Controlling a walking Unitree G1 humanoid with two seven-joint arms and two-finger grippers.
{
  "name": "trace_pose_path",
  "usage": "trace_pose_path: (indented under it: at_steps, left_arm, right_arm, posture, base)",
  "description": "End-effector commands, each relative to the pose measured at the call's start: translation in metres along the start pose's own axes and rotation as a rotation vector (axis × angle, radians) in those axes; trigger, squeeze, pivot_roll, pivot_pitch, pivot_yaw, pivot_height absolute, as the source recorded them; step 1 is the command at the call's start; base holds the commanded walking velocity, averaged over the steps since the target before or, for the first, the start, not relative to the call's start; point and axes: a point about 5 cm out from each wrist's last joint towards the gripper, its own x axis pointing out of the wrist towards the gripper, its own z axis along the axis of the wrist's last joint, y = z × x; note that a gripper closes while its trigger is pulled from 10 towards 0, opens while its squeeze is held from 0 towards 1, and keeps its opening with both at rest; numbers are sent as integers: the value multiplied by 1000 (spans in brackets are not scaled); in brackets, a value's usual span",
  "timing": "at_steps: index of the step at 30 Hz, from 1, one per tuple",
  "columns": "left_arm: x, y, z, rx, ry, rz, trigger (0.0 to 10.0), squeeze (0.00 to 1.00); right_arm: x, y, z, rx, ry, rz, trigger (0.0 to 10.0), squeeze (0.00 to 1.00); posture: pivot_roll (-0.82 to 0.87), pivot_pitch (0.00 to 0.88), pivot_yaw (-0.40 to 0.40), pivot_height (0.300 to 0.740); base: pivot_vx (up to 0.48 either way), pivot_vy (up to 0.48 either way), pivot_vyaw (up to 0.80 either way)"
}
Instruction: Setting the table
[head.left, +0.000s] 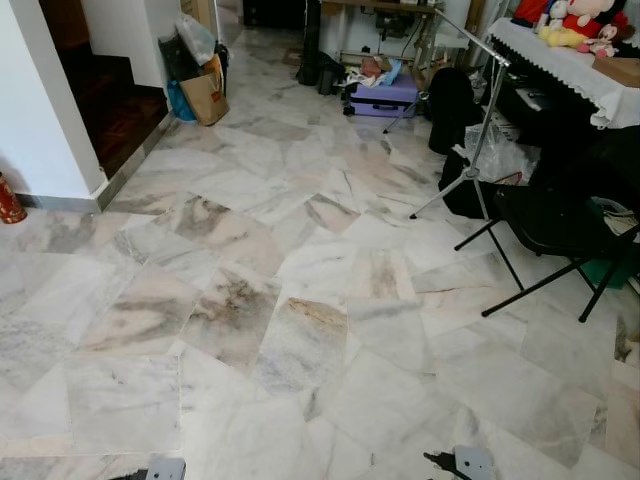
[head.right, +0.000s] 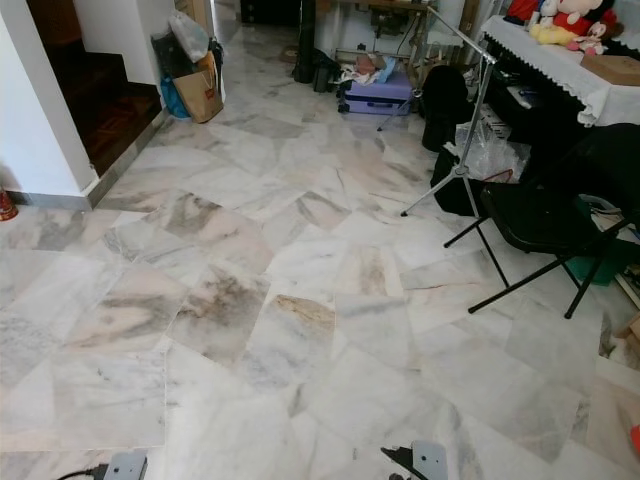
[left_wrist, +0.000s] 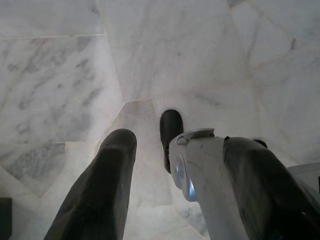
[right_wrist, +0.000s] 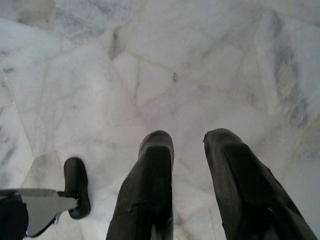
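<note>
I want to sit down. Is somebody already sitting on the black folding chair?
No, the black folding chair stands empty on the marble floor.

I count one black folding chair (head.left: 560, 225) on the marble floor, one silver tripod stand (head.left: 478, 130) beside it, and one purple suitcase (head.left: 385, 98) lying flat further back. There is one brown paper bag (head.left: 205, 95) by the wall, one white-clothed table (head.left: 570, 62) carrying a few soft toys (head.left: 575, 22), blurred together, and one cardboard box (head.left: 620, 70).
</note>
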Motion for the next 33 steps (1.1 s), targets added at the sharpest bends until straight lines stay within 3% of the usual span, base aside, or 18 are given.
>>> trace_pose_path:
  at_steps: [1, 18, 24, 33]
  left_arm:
    - [0, -4, -3, 6, 13, -19, 10000, 0]
    - [0, -6, -5, 52, 25, -29, 10000, 0]
    - [0, -10, -9, 84, 39, -59, 10000, 0]
    - [-1, -3, -5, 95, 33, -40, 10000, 0]
  right_arm:
    - [-1, 0, -4, 2, 12, 5, 10000, 0]
    - [-2, 4, -17, 4, 52, 7, 10000, 0]
    - [-3, 5, -21, 13, 64, 12, 10000, 0]
    - [-4, 5, -26, 2, 81, 15, 10000, 0]
  posture:
    - [91, 26, -84, 740]
    - [77, 0, -51, 740]
    - [69, 0, -44, 740]
    - [73, 0, -44, 740]
  base:
    - [0, 0, 0]
    - [0, 0, 0]
    - [0, 0, -784]
    - [0, 0, -783]
